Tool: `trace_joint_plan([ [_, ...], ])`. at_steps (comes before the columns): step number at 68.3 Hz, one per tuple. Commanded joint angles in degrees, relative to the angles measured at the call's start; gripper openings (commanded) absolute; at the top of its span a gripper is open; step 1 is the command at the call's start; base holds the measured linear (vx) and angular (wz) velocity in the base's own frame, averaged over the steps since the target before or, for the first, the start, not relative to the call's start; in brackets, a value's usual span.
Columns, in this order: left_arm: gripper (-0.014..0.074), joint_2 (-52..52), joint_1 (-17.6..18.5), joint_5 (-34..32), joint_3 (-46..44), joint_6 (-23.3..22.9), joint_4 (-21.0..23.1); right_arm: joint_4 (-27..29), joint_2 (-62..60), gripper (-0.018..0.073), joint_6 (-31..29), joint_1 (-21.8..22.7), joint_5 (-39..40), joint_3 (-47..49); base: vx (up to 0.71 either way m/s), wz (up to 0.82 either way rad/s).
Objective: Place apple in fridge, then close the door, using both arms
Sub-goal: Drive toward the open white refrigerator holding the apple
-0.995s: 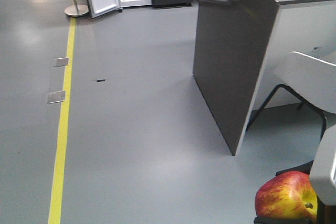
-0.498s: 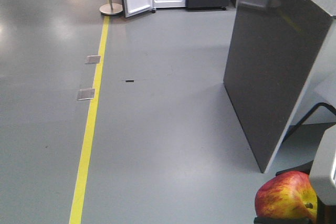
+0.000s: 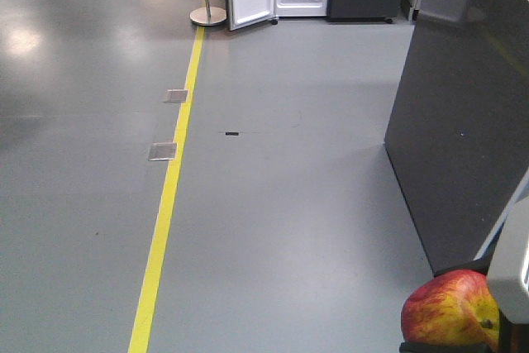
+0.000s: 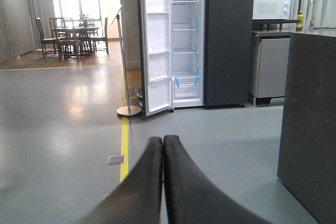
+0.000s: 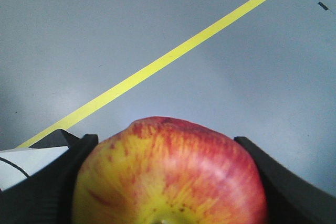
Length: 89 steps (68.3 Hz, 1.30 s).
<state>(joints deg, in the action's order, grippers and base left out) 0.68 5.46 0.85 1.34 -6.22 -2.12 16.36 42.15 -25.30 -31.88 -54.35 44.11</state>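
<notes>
Between fingers (image 5: 50, 182) of the right tool (image 5: 164, 140) sits the apple (image 5: 170, 177)

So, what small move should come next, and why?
Probably drive forward toward the fridge. The right gripper is shut on the apple, and the door stands open, but the fridge lies far across the floor, out of reach. The left gripper is shut and empty, so it looks free for the door later.
</notes>
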Motion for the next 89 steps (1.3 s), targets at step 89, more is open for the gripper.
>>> trace_joint_plan([
  [89, -0.0006, 0.8, 0.2, -4.1, -1.0, -0.5, 0.5, 0.7, -0.3, 0.0254, -0.1, 0.0, 3.4, 1.6, 0.21, 0.02],
])
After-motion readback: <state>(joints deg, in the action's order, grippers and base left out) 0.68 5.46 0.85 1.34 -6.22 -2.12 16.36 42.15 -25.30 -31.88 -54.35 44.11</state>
